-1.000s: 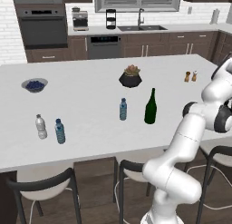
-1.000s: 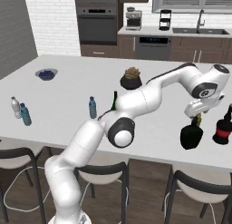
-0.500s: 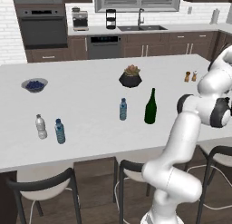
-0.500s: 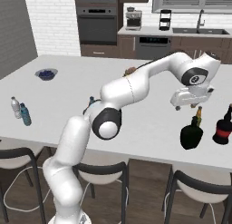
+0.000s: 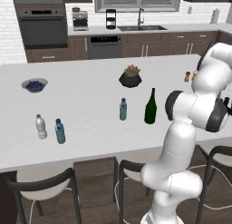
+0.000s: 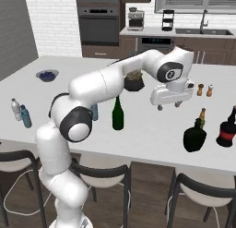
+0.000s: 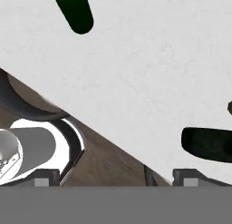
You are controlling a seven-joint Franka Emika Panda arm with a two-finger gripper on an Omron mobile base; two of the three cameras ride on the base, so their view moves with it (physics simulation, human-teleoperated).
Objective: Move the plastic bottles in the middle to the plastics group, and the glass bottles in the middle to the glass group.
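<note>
My gripper (image 6: 174,105) hangs open and empty above the counter, between the tall dark-green bottle (image 6: 118,114) on its left and the squat black bottle (image 6: 194,137) on its right. The black bottle stands near the front edge, right in front of the slim amber bottle (image 6: 202,115). The small blue plastic bottle (image 5: 123,109) stands just left of the green bottle (image 5: 150,107). Two small water bottles, one whitish (image 5: 41,126) and one blue (image 5: 59,131), stand together at the far left. In the hand view the green bottle (image 7: 74,10) lies at the top and the black bottle (image 7: 208,143) at the right.
A dark bottle with a red label (image 6: 227,130) stands right of the black one. A potted plant (image 6: 134,81) sits behind the gripper, salt and pepper shakers (image 6: 205,90) at the back right, a blue bowl (image 6: 47,75) at the back left. Chairs (image 6: 207,195) line the counter's front edge.
The open gripper has drawn up and to the left, away from the black bottle, which stays standing by the amber one. The bottles have not moved.
</note>
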